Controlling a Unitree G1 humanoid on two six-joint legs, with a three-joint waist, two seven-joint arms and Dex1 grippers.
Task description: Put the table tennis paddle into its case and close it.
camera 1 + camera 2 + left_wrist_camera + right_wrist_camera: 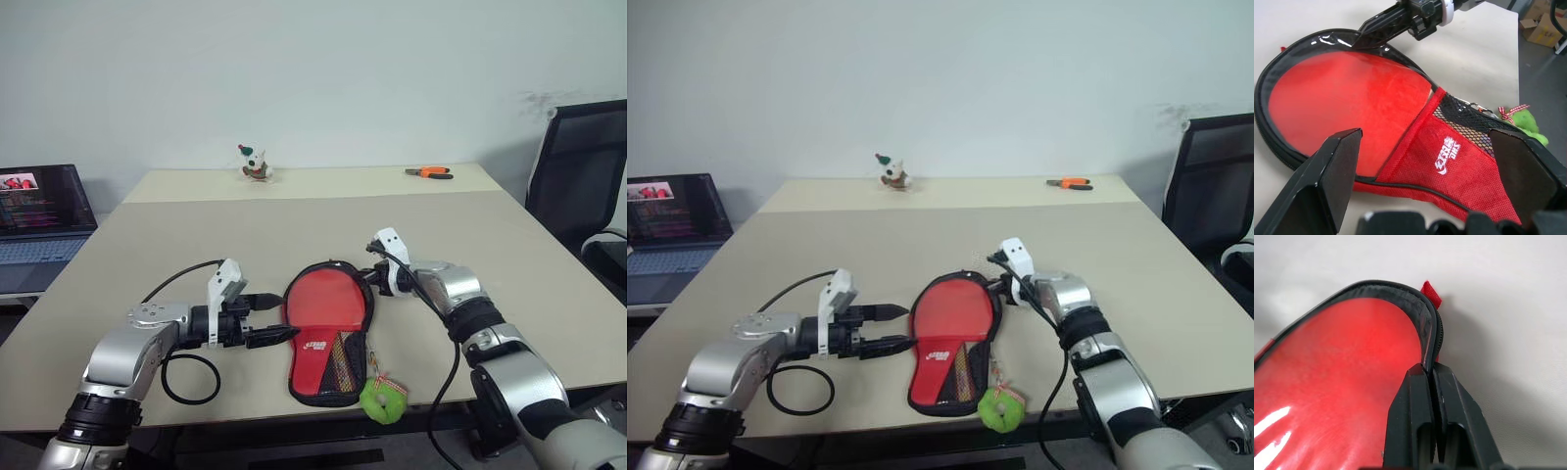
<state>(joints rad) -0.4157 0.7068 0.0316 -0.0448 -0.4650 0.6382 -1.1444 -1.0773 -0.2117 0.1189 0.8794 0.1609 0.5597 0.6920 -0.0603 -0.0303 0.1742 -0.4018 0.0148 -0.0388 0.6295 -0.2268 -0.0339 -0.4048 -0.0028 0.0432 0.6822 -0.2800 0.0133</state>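
- Since the case (328, 338) is soft red and black fabric with a clear window and a zip edge, I'd guess it's light and floppy, so it'll sag and fold wherever it isn't held. The rim is probably the only sensible place to grab it, because the fabric bunches thin enough to pinch there.
- Right gripper (1430, 374) is doing just that: jaws clenched on the black rim of the case, with the zip edge running up between the fingertips. A small red tab (1432, 293) sticks out just past them.
- Table tennis paddle (326, 305) lies inside the case, with its red face showing through the clear cover just beside the right jaws on their inner side and its handle end tucked under the red lining and black mesh. It looks stiff and flat, and the clear cover over it looks glossy, so I'd guess it's slick to pinch.
- Left gripper (276, 318) has its jaws spread wide and holds nothing. It sits near the case's opposite edge, with the case ahead of the fingers (1334, 169).
- Green ring (384, 400) hangs off the narrow end of the case, well away from both sets of jaws.
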